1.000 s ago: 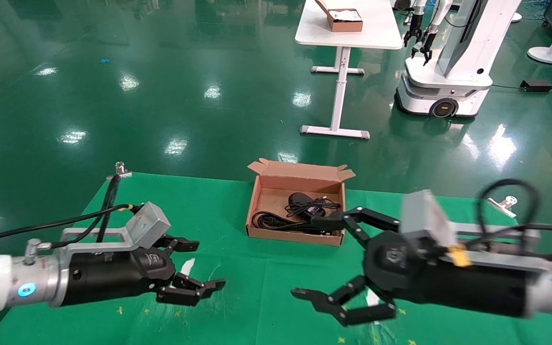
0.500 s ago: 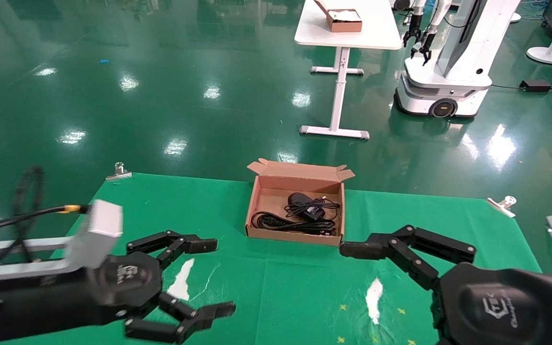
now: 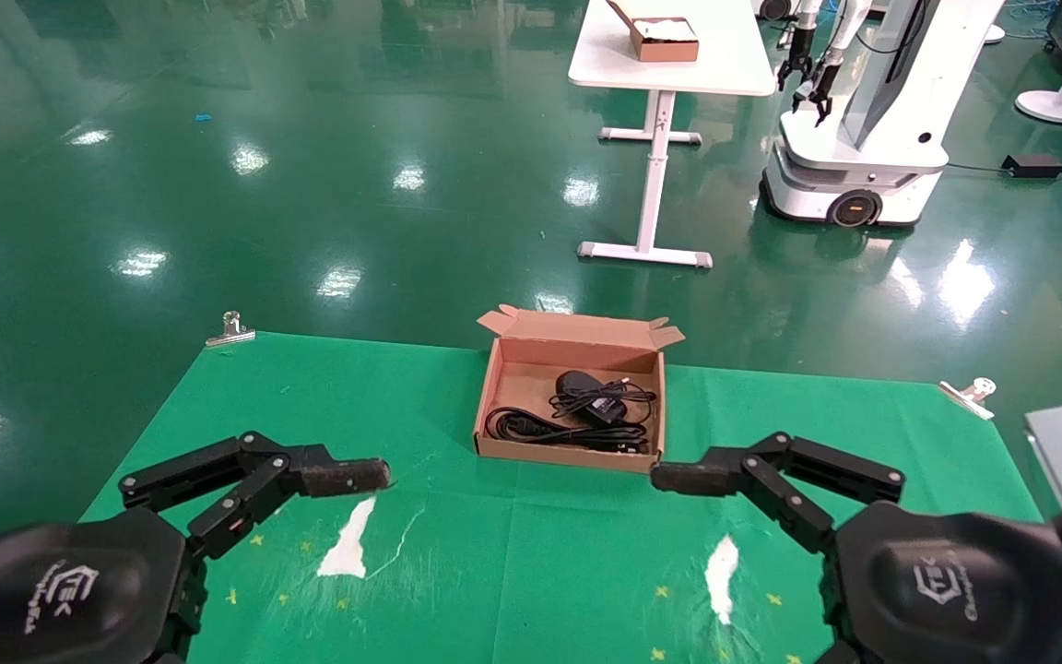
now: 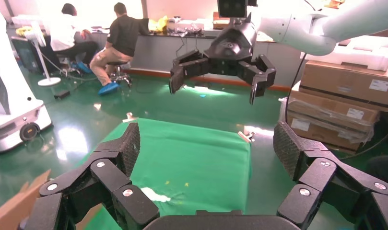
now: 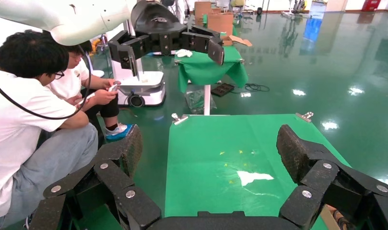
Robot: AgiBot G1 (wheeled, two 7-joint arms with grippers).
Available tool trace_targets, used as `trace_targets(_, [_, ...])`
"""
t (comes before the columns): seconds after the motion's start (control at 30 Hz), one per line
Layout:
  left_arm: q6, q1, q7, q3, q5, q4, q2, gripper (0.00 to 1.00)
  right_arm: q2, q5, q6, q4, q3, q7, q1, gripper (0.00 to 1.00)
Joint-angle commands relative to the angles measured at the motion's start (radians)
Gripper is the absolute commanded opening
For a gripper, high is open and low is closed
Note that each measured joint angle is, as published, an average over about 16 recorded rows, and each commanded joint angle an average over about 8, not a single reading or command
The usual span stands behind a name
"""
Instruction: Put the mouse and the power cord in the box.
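Brown cardboard box (image 3: 492, 406) sits open at the far middle of the green-covered counter (image 3: 402, 406), holding the black mouse (image 3: 575, 382) with the coiled power cord (image 3: 531, 428) beside it on the nearer side. Left gripper (image 4: 208, 158) and right gripper (image 5: 211, 148) are held raised at the near corners, apart from the box, each with fingers spread wide and holding nothing.

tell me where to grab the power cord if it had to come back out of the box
Probably best from straight above, across the bunched loops of the power cord near their middle. It lies flat along the near wall of the box, so a side approach is blocked, and the mouse with its cable sits just behind. Fingers should straddle the loops' short width.
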Motion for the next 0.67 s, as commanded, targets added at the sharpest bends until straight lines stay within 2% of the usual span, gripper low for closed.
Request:
trace_targets(0.03, [0.016,0.011,0.010,-0.018,-0.026,-0.007,-0.006,1.00,0.002,0.003,-0.002,0.002,0.002,0.000,-0.002,1.00])
trace_targets(0.67, [-0.008,-0.005,-0.004,0.009,0.013,0.004,0.003,1.00,-0.002,-0.004,0.003,-0.002,-0.003,0.000,0.002,1.00])
